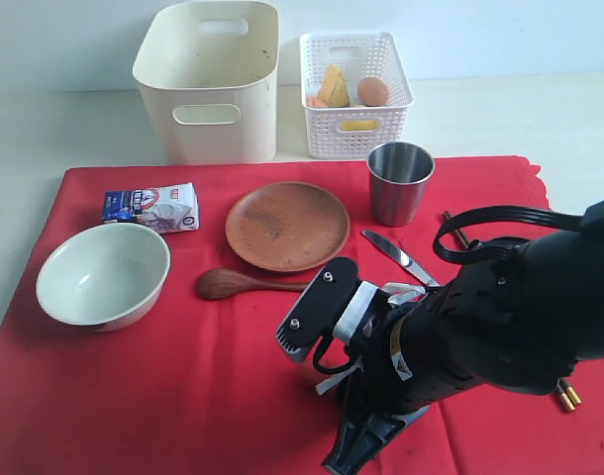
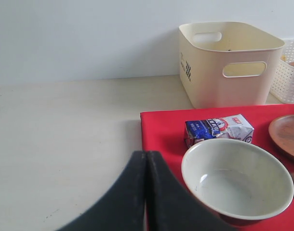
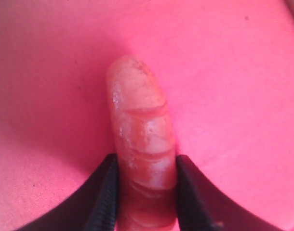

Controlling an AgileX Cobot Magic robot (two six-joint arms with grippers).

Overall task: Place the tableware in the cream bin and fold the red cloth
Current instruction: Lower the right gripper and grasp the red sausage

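The red cloth [image 1: 163,396] covers the table front. On it lie the pale bowl [image 1: 102,274], wooden plate [image 1: 287,226], wooden spoon [image 1: 233,284], steel cup [image 1: 399,182] and knife [image 1: 399,257]. The chopsticks [image 1: 566,395] are mostly hidden under my right arm [image 1: 480,317]. The cream bin [image 1: 208,109] stands behind the cloth. My right gripper [image 3: 146,166] is shut on a pink sausage [image 3: 144,139] lying on the cloth [image 3: 233,96]. My left gripper [image 2: 146,159] is shut and empty, held well above the table.
A white lattice basket [image 1: 353,104] with an egg [image 1: 372,91] and yellow food stands right of the bin. A blue-and-white packet [image 1: 151,207] lies on the cloth behind the bowl. Bare pale table [image 2: 65,125] stretches beyond the cloth's left edge.
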